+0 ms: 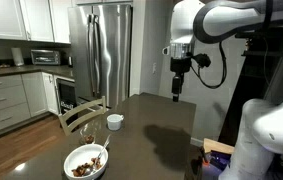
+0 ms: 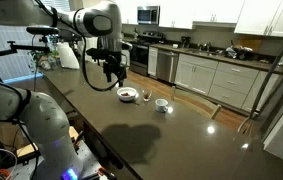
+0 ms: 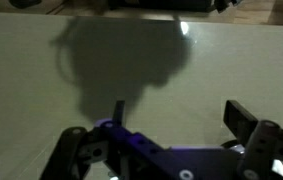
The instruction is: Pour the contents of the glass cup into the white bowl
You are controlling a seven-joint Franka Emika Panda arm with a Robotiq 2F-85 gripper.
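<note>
Across the dark table, which filled part of both exterior views, the dishes were gathered at one end beside a wooden chair. The rest of the surface was bare, which probably left the robot a free path of approach.

The white arm reached in from the side and carried its gripper pointing straight down, above the table and well apart from all the dishes. I judged that the reach toward the cup had not yet begun. In the wrist view the claw's fingers stood wide apart, with only pale tabletop and the arm's own shadow between them, so it was spread open and held nothing.

The white bowl sat nearest the table's edge, wide and shallow, with a heap of brown food pieces inside. Its broad mouth should make an easy target for pouring.

Near it stood a small white cup, upright; what it held could not be seen.

Between that cup and the bowl, in an exterior view, stood the glass cup, also upright and untouched, just beside the bowl. It was small but clear enough for its brown contents to be made out. Standing so close to the bowl, it would need only a short carry once gripped. The white cup alongside might crowd the fingers as they closed.
</note>
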